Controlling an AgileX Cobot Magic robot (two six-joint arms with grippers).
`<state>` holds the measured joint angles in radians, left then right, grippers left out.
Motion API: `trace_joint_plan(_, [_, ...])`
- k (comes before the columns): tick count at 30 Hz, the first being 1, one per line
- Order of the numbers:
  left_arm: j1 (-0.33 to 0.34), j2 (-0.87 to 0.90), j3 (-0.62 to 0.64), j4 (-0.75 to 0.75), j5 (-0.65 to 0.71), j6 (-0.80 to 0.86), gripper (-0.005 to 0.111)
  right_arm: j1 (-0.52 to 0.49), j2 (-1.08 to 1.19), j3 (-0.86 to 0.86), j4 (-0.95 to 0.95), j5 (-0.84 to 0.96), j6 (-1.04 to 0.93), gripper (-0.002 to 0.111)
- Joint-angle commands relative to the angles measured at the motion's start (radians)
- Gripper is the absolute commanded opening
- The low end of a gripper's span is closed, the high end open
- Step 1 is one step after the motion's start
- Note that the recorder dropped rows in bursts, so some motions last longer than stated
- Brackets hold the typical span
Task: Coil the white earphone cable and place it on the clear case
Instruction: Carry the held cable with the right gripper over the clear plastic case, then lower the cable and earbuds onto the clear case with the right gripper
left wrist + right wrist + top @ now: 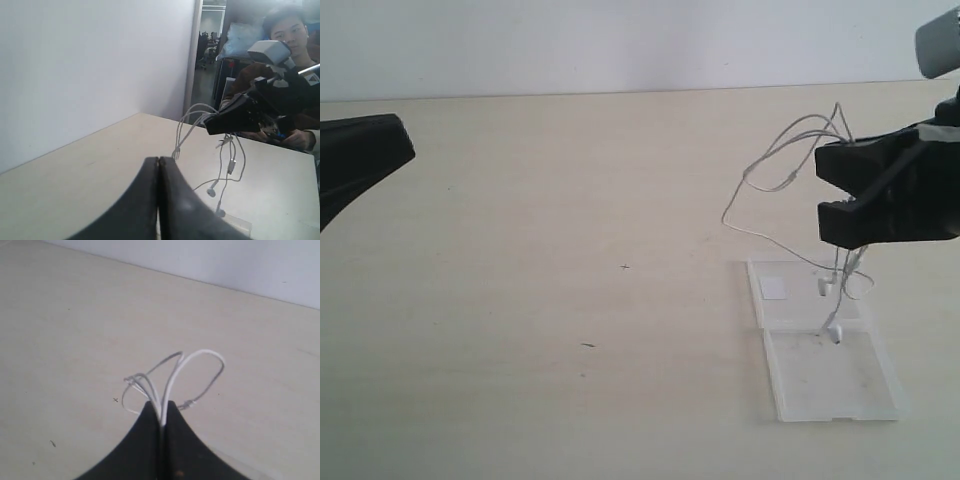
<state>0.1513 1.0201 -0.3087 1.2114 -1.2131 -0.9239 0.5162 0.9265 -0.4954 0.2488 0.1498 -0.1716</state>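
Observation:
The white earphone cable (772, 160) hangs from my right gripper (830, 190), which is shut on a bunch of its strands above the table. Loops stick out past the fingertips (150, 410), as the right wrist view shows at the cable (200, 357). Two earbuds (834, 333) dangle down over the clear case (840, 385), which lies open and flat on the table under the gripper. In the left wrist view the cable (187, 125) and its earbuds (212, 190) hang from the right gripper (212, 125). My left gripper (405, 150) (158, 160) is shut and empty, far off to the left.
A small white sticker (773, 288) sits in the far half of the case. Pale wooden tabletop (570, 250) runs between the two arms, with a wall behind. A person (285, 35) sits beyond the table edge in the left wrist view.

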Motion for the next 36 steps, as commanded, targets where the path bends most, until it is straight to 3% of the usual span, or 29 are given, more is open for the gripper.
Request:
trace_joint_plan(1, [0.002, -0.007, 0.015, -0.026, -0.008, 0.007, 0.0, -0.029, -0.026, 0.051, -0.003, -0.026, 0.028, 0.0])
trace_joint_plan(8, [0.002, -0.007, 0.017, -0.03, -0.008, 0.007, 0.0, -0.059, -0.024, 0.206, 0.017, -0.2, 0.045, 0.0])
trace_joint_plan(15, [0.002, -0.007, 0.017, -0.028, -0.008, 0.007, 0.0, -0.059, 0.0, 0.245, 0.034, -0.222, 0.045, 0.0])
trace_joint_plan(22, [0.002, -0.007, 0.017, -0.026, -0.008, 0.005, 0.0, -0.059, 0.098, 0.312, 0.104, -0.387, 0.042, 0.0])
trace_joint_plan(30, [0.002, -0.007, 0.017, -0.023, -0.008, 0.005, 0.0, -0.059, 0.238, 0.314, 0.32, -0.435, -0.179, 0.0])
trace_joint_plan(36, [0.002, -0.007, 0.017, -0.023, -0.008, 0.005, 0.0, -0.059, 0.322, 0.314, 0.322, -0.438, -0.193, 0.0])
